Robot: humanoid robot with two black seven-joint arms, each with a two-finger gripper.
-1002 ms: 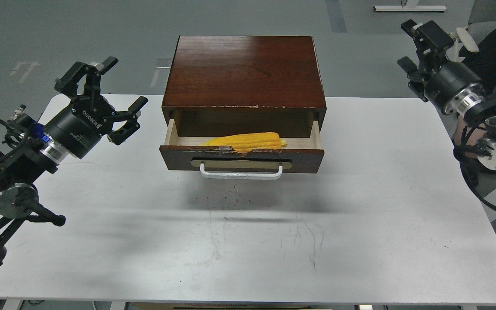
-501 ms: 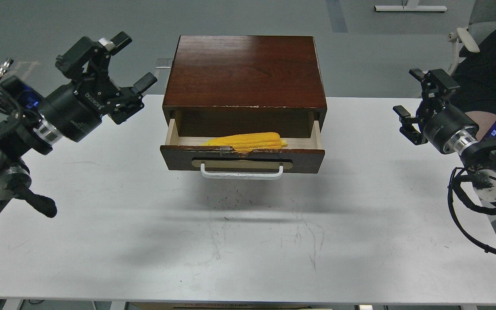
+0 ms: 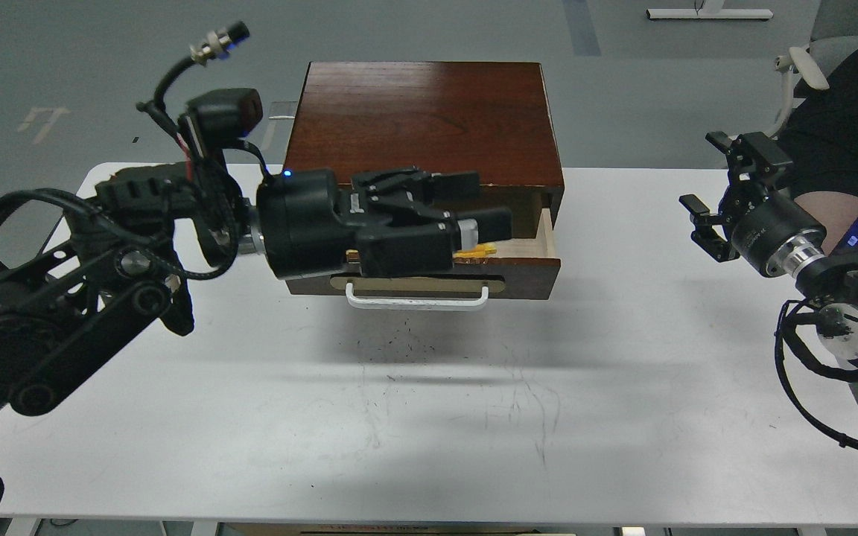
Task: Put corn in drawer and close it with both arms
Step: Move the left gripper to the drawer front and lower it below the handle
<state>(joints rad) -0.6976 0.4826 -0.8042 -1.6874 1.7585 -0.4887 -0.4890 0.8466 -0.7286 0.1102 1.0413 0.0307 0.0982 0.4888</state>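
Note:
The dark red-brown cabinet [image 3: 421, 119] stands at the back middle of the white table [image 3: 623, 335]. Its drawer [image 3: 526, 274] with the white bar handle [image 3: 418, 301] is pulled out and open. The yellow corn [image 3: 476, 251] lies inside; only a small bit of it shows behind my left gripper. My left gripper [image 3: 485, 202] lies sideways over the left and middle of the open drawer, fingers pointing right and apart, holding nothing. My right gripper [image 3: 719, 186] is open and empty, well to the right of the drawer, above the table's right part.
The left arm's bulky links and cables [image 3: 64, 298] cover the table's left part. An office chair [image 3: 801, 67] and something dark [image 3: 839, 156] are past the table's back right corner. The table front shows scuff marks [image 3: 436, 387].
My left arm has swung right from beside the cabinet to over the open drawer, hiding most of the corn. My right gripper came down from the upper right, then held nearly still.

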